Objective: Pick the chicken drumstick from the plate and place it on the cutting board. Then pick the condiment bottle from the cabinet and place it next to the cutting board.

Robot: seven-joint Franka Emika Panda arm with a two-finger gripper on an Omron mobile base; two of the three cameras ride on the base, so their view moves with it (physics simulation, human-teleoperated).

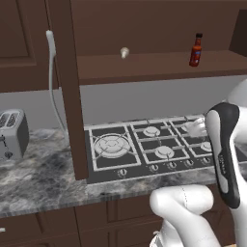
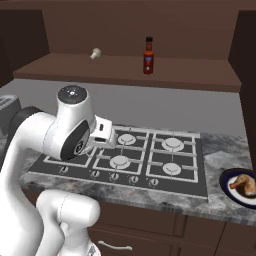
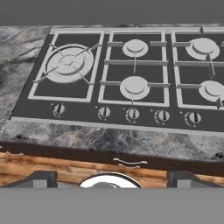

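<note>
The chicken drumstick (image 2: 244,184) lies on the navy-rimmed plate (image 2: 226,186) at the counter's right end. High above the stove, the red condiment bottle (image 1: 195,49) (image 2: 148,55) stands upright on the shelf of the open brown cabinet (image 1: 159,65) (image 2: 125,67). My gripper (image 3: 112,180) hangs over the front edge of the stove (image 3: 131,74), well left of the plate and below the shelf. Its fingertips (image 3: 40,178) stand wide apart, open, with nothing between them. The cutting board is out of view.
The cabinet door (image 1: 72,96) stands swung open over the counter, left of the stove, its silver handle (image 1: 50,72) facing left. A small pale object (image 1: 124,52) (image 2: 95,53) lies on the shelf left of the bottle. A toaster (image 1: 10,135) sits at far left.
</note>
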